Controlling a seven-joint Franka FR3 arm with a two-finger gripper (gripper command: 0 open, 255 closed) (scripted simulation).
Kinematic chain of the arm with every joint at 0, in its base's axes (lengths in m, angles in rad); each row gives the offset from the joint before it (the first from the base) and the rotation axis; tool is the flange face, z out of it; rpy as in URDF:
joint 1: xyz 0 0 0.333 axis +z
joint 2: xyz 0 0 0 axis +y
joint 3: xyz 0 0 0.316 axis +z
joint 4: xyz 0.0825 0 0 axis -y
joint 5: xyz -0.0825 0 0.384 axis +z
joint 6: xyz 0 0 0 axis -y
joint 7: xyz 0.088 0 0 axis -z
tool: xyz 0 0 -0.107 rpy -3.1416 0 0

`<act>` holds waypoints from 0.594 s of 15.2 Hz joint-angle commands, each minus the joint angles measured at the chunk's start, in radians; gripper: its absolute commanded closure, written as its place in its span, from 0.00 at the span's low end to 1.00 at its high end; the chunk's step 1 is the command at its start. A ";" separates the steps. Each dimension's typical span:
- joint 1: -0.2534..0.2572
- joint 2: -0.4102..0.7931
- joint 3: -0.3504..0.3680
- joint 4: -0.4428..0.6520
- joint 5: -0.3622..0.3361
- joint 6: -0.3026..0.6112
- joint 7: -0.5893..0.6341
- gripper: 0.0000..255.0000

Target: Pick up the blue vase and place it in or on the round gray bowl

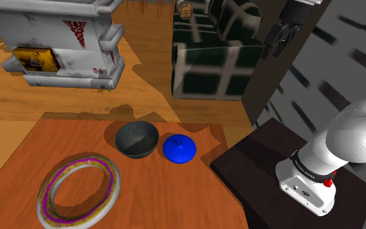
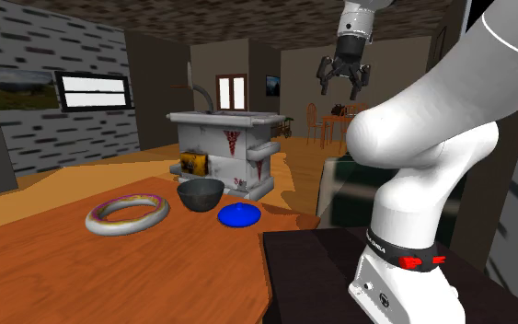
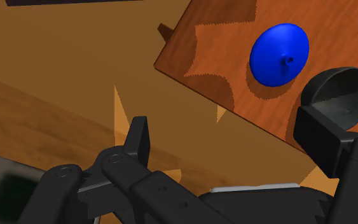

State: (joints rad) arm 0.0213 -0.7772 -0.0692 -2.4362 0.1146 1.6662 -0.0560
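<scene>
Sitting squat at frame centre, the blue vase [image 1: 179, 149] looks smooth and breakable; jaws, standing apart, should straddle its sides.

Squat blue vase [image 1: 179, 148] just beside dark bowl [image 1: 136, 138]

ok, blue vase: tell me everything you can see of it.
The blue vase is plain saturated blue, squat and rounded, wider than tall, with a small dark spot at its top centre in the wrist view. It stands upright on the wooden table, close beside the dark grey bowl, on the bowl's right in the shoulder view, apparently not touching it. The open gripper hangs high above, well clear; only the table touches the vase.
</scene>
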 commanded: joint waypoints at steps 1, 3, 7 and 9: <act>0.000 0.000 0.000 0.000 0.000 0.000 0.000 0.00; 0.017 0.016 0.034 -0.037 0.017 0.054 0.022 0.00; 0.052 0.066 0.102 -0.097 0.052 0.165 0.065 0.00; 0.071 0.100 0.137 -0.120 0.068 0.223 0.087 0.00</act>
State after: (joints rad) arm 0.0824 -0.6937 0.0499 -2.5459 0.1741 1.8606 0.0190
